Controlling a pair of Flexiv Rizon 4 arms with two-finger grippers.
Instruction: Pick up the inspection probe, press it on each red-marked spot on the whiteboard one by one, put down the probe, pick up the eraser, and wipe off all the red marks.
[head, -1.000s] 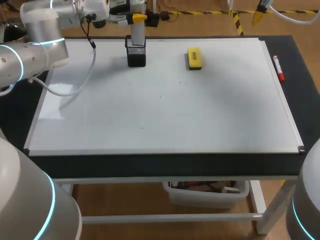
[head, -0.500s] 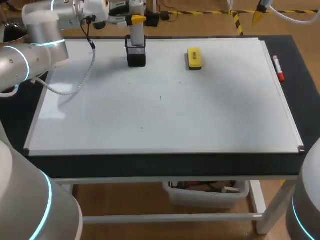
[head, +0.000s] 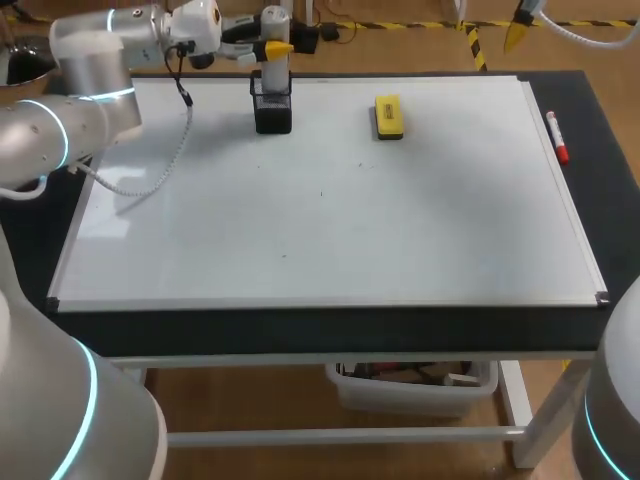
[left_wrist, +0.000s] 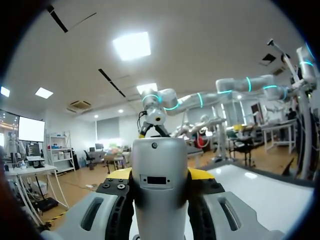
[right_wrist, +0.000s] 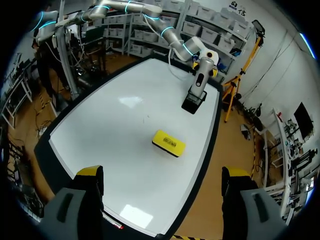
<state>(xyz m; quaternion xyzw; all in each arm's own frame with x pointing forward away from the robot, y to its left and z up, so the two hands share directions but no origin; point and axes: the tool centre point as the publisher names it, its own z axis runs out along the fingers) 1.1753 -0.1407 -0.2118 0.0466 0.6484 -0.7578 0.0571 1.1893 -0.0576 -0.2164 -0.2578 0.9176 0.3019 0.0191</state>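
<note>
My left pincer (left_wrist: 160, 175) was clamped on the inspection probe (left_wrist: 159, 150). A yellow tip pressed in on either side of its grey barrel. The face of the probe turned to my wrist camera bore one screw and a small dark slot, with no writing that I could read. From the head camera, that pincer (head: 268, 47) gripped the probe (head: 275, 72) partway up. The probe stood upright, and its lower end sat directly under the pincer in the black mesh holder (head: 272, 112). I could see nothing else in the holder. It stood on the whiteboard (head: 350, 230), close to the board's far edge.

The yellow eraser (head: 388, 116) lay flat on the board near the holder, on the side toward my right arm and apart from it. It carried a dark label too small for me to read. A few tiny dark specks dotted the board.

My right pincer (right_wrist: 162, 172) hung with its fingers spread wide and nothing between them. It was held over the edge of the board, well apart from the left one. The eraser (right_wrist: 168, 143) lay ahead of it, with the holder (right_wrist: 192, 103) and probe (right_wrist: 199, 80) farther out beyond. A red marker (head: 557, 138) rested along the board's frame on my right arm's side.
</note>
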